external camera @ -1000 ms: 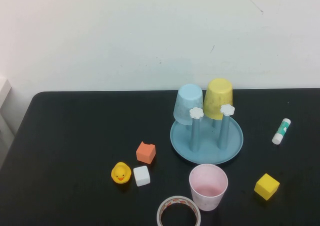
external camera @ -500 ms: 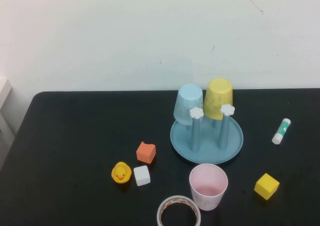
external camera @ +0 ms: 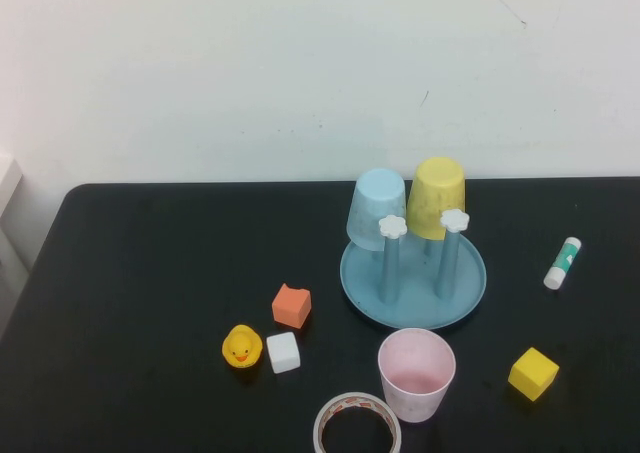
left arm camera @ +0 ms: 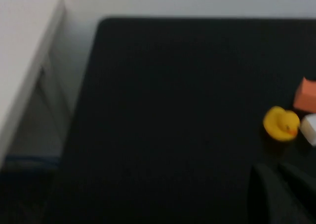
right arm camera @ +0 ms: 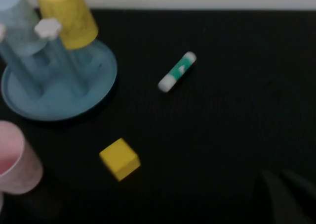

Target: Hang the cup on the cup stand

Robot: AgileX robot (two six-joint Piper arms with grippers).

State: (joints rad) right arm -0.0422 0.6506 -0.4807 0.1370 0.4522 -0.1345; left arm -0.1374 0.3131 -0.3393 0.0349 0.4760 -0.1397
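- the pink cup (external camera: 416, 373) was stood upright on the counter (external camera: 150, 273), just beside the cup stand (external camera: 412, 273).
- the left gripper (left arm camera: 276, 194) and right gripper (right arm camera: 284, 194) were held above the counter, fingers pressed together, empty.

Neither arm shows in the high view. The left gripper (left arm camera: 281, 192) appears only as a dark blurred shape above the table, apparently closed. The right gripper (right arm camera: 284, 194) appears likewise, closed, holding nothing.

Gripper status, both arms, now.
Left gripper: shut, empty, above the table's left side near the rubber duck.
Right gripper: shut, empty, above the right side, away from the pink cup.
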